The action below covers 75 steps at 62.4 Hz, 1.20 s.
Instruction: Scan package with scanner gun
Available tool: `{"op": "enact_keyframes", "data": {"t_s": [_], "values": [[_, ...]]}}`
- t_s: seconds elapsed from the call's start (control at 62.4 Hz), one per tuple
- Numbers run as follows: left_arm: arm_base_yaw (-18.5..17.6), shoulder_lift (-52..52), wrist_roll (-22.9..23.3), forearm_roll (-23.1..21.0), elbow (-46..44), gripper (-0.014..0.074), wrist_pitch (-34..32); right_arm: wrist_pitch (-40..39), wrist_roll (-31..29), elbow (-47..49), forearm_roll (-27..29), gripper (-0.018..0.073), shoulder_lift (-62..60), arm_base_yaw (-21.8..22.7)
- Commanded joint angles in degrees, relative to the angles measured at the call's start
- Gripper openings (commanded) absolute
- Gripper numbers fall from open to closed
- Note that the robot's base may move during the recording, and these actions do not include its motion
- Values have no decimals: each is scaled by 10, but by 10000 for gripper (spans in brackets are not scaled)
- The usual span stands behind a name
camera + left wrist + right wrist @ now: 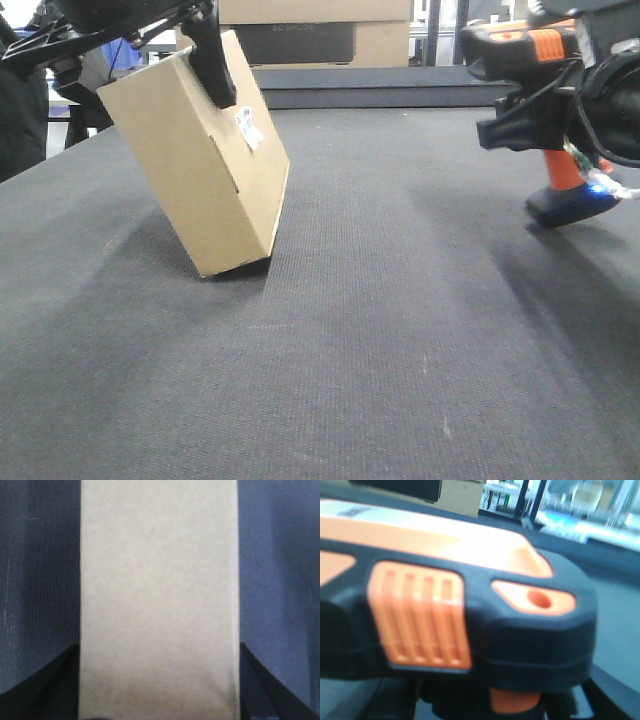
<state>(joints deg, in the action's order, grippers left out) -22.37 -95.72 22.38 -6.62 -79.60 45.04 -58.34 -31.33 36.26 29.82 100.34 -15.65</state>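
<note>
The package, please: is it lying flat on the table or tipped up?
Tipped: the package leans on one bottom edge, its top clamped by the left gripper.

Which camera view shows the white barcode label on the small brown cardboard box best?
The exterior front-facing view: there the white barcode label shows on a side face of the small brown cardboard box. The left wrist view shows only a plain brown face of it. The right wrist view shows the black-and-orange scanner gun, no label.
</note>
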Motion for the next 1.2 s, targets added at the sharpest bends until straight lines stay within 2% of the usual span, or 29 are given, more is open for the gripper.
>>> {"op": "enact_keyframes", "data": {"t_s": [0.0,0.176,0.224,0.497,0.577,1.009,1.186], "values": [[-3,5,1,-2,0,-111,-9,-41,-33,2,2,-169,-11,2],[-3,5,1,-2,0,-111,-9,-42,-33,2,2,-169,-11,2],[-3,5,1,-2,0,-111,-9,-46,-17,2,2,-169,-11,2],[-3,5,1,-2,0,-111,-9,-85,229,2,2,-169,-11,2],[-3,5,1,-2,0,-111,-9,-83,276,2,2,-169,-9,2],[-3,5,1,-2,0,-111,-10,-42,304,2,-10,-169,-6,2],[-3,5,1,-2,0,-111,-10,-61,304,2,-10,-169,21,2]]}}
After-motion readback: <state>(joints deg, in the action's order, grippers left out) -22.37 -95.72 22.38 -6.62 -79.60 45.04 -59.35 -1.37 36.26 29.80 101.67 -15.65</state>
